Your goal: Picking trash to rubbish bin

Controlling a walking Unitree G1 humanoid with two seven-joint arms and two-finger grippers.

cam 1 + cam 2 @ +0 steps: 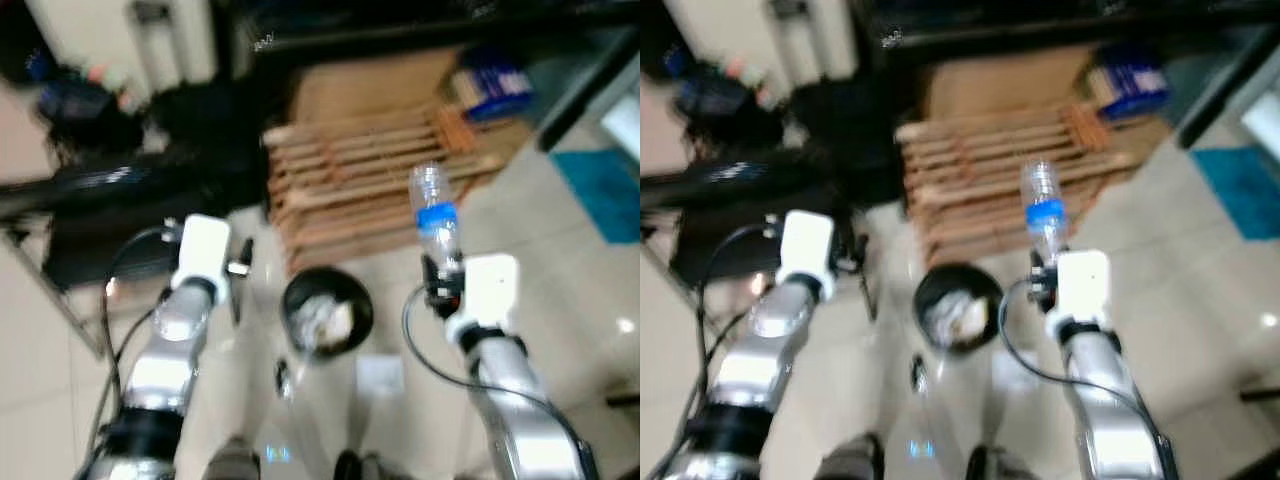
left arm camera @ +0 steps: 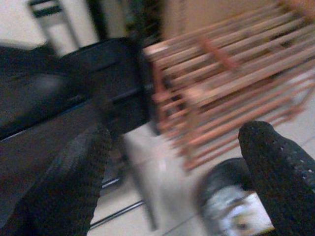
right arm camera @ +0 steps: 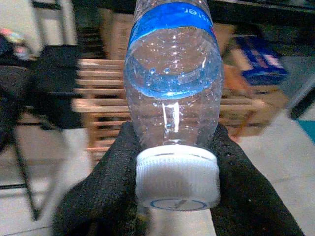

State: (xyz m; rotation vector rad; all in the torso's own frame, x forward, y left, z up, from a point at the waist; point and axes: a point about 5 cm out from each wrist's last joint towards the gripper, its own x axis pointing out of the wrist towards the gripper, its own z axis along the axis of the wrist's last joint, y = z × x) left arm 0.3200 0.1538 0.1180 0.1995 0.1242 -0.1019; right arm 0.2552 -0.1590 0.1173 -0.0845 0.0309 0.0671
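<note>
Right pincer (image 3: 170,162) grips a bottle (image 1: 436,215) near the bin (image 1: 326,311) (wooden pallet (image 1: 370,170) behind); left pincer (image 2: 177,182) wide.

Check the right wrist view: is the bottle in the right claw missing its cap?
No. The white cap is still screwed on the plastic bottle, which the right claw grips near its neck.

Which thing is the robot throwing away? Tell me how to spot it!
Find the wooden slatted pallet on the floor, then the round black bin in front of it. Right of the bin, the right hand grips a clear plastic bottle with a blue label and white cap.
</note>
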